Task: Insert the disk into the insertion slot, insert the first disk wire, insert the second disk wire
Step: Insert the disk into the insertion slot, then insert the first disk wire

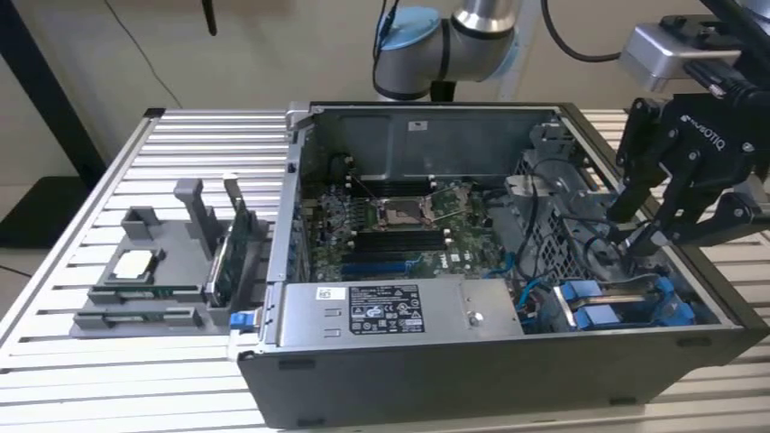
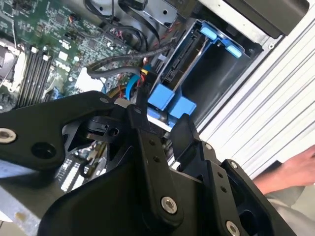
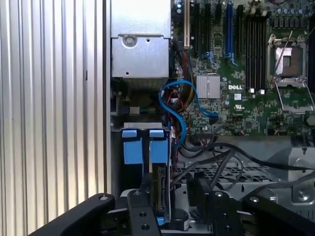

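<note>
Pincer [image 2: 163, 110] is being held with fingers apart, nothing being clamped between them. It is being hung about level with the case's top rim, right over the slot [image 2: 219, 73]. Just past the fingertips the disk [image 3: 161, 187] is being seen edge-on, standing in the slot and looking already seated, connector edge being turned toward the pincer. Blue tabs [image 3: 142, 147] are being shown just beyond it. Black wires [image 2: 123, 66] are being draped close beside the fingers; contact cannot be told. A blue cable [image 3: 179, 108] is being looped farther off, toward the motherboard [image 3: 246, 88]. Disk is being read as a thin flat grey slab in a blue frame. Judgement: stiff, fairly heavy, smooth-faced, shock-sensitive. Hold is best being taken on the frame's sides, not on the connector edge.
</note>
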Available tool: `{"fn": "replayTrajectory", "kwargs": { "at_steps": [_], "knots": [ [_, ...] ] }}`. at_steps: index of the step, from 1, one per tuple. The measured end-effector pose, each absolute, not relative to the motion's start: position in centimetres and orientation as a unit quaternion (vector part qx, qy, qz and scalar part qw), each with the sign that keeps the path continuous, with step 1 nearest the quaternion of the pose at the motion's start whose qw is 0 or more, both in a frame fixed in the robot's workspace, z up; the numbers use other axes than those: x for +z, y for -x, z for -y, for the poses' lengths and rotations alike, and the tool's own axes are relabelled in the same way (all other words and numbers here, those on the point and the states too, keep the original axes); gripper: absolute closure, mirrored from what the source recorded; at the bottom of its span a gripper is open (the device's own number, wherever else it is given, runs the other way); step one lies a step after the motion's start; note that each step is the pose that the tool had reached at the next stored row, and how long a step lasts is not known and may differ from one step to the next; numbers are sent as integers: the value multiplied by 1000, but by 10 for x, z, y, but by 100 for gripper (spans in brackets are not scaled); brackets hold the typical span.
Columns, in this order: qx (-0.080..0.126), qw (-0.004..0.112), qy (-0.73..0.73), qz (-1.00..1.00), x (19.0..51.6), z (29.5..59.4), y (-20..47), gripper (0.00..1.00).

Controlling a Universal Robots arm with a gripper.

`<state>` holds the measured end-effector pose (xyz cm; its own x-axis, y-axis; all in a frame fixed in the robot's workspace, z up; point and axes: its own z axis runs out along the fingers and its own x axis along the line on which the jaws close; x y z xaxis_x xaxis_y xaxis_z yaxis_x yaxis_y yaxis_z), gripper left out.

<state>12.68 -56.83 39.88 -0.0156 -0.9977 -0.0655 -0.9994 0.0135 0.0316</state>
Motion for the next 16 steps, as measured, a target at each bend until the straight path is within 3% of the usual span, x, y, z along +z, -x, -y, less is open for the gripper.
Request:
{"fn": "replayTrajectory", "kwargs": {
  "at_steps": [7,16],
  "knots": [
    [39,38,706,-706,396,568,-125,53],
    [26,55,718,-694,391,568,-124,53]
  ]
}}
